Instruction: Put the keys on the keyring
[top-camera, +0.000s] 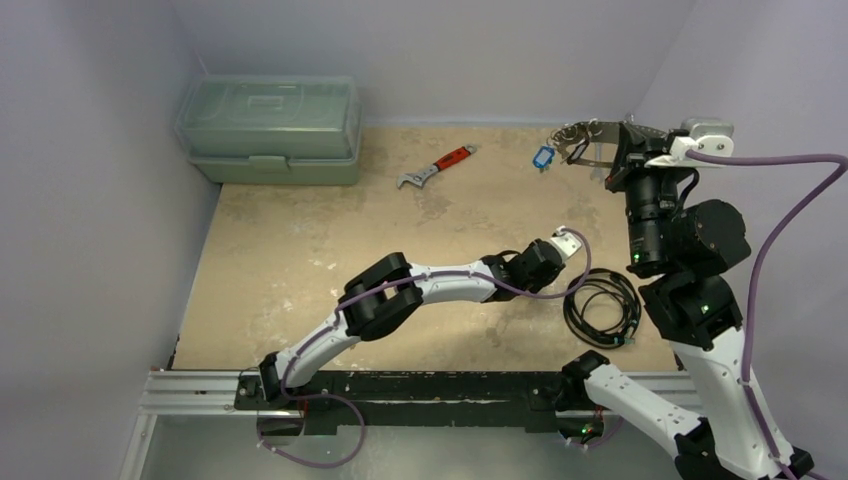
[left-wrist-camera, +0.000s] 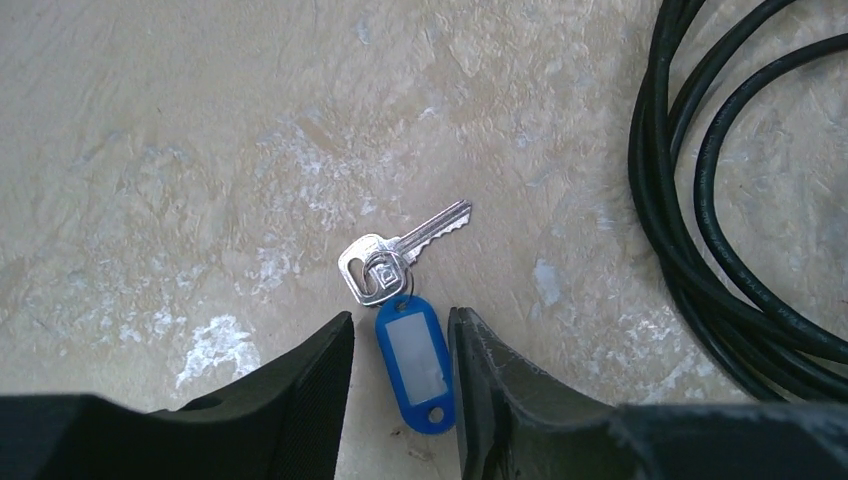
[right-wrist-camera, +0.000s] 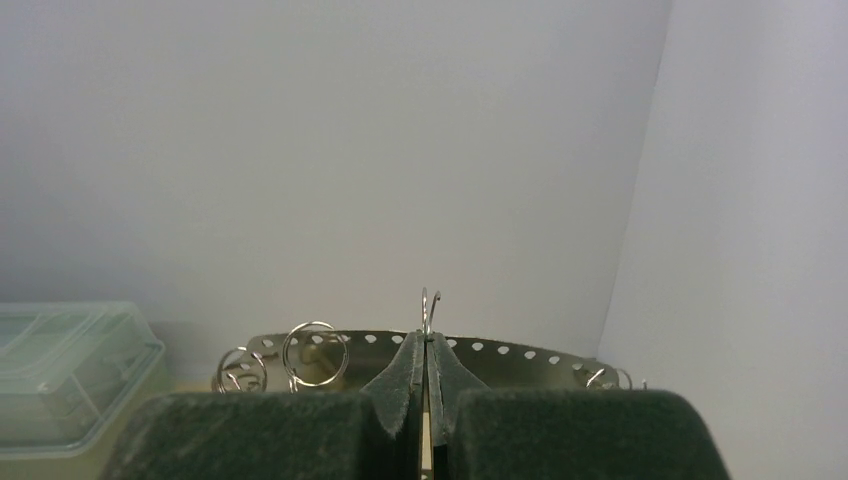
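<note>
Lying flat on the table (left-wrist-camera: 150, 150), the key (left-wrist-camera: 400, 255) looks light, stiff and slippery, so its blue tag (left-wrist-camera: 412, 365) is the better hold; the left gripper (left-wrist-camera: 402, 318) straddles this tag, narrowly open, while the right gripper (right-wrist-camera: 427, 345) pinches the thin keyring (right-wrist-camera: 430, 303) in the air.
</note>
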